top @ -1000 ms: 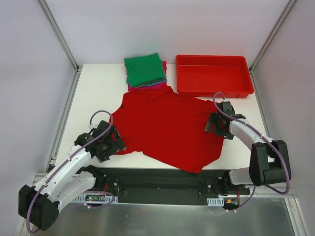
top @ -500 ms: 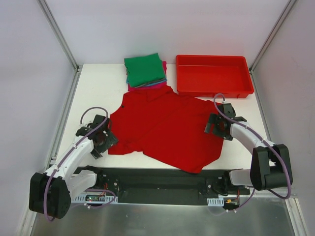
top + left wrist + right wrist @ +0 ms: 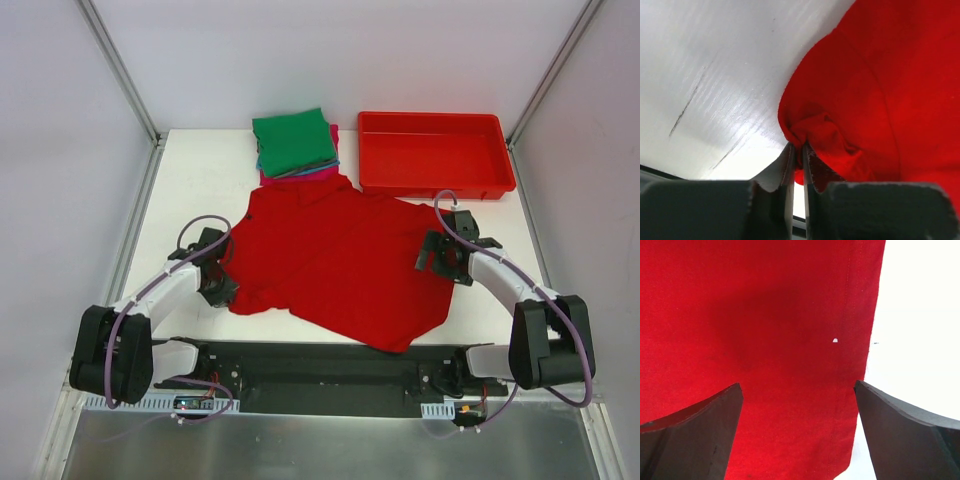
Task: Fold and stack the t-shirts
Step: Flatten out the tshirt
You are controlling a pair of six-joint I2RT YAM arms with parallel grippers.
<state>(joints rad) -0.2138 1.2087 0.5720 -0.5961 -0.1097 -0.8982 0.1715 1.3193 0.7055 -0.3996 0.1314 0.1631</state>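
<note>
The large bright red short-sleeved t-shirt (image 3: 340, 255) lies spread on the white tabletop (image 3: 195, 190), one bunched edge pinched in the closed left tool (image 3: 796, 146); the right tool (image 3: 797, 385) hovers open over the hem. Grip there first, then lift both sides evenly

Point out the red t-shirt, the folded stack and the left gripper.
red t-shirt (image 3: 340, 260), top external view, middle of its body.
folded stack (image 3: 293, 142), top external view, its top layer.
left gripper (image 3: 797, 148), left wrist view, between its tips.
</note>
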